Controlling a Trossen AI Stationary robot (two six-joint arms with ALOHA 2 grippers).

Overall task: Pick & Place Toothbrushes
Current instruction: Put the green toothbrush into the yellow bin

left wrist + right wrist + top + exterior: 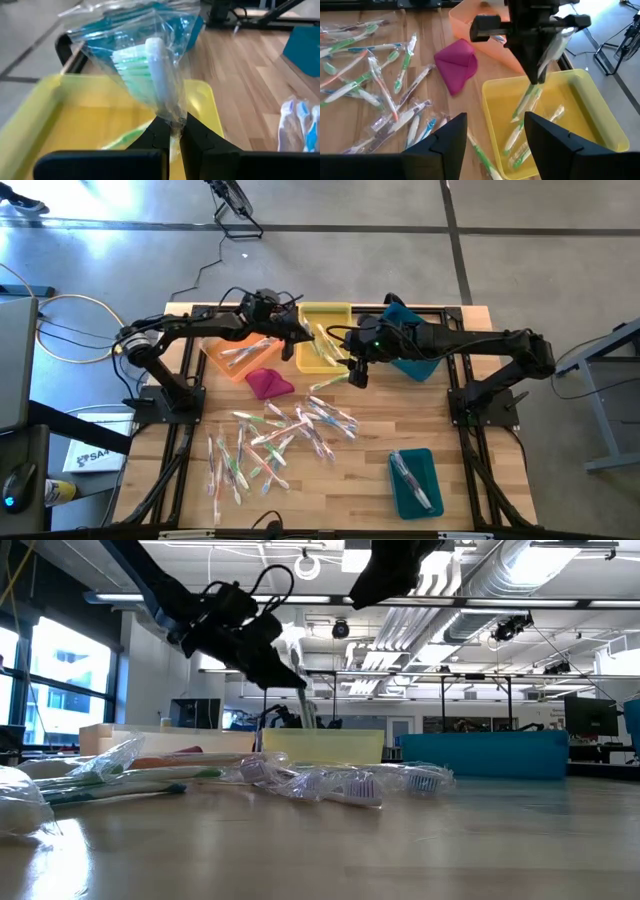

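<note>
Fingers: left gripper (pixel 172 137) clenched on one wrapped green toothbrush (pixel 152 75), held above the yellow bin (pixel 325 340); right gripper (pixel 495 132) spread, empty, beside that bin | in the yellow bin: several toothbrushes (pixel 527 130), count unclear | bins: four seen | loose toothbrushes (pixel 275 440): dozens on the table (pixel 350 490) near that bin

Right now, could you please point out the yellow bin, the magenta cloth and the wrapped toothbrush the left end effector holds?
yellow bin (pixel 600 107): right wrist view, far rim.
magenta cloth (pixel 457 67): right wrist view, middle.
wrapped toothbrush (pixel 159 75): left wrist view, white handle.
</note>
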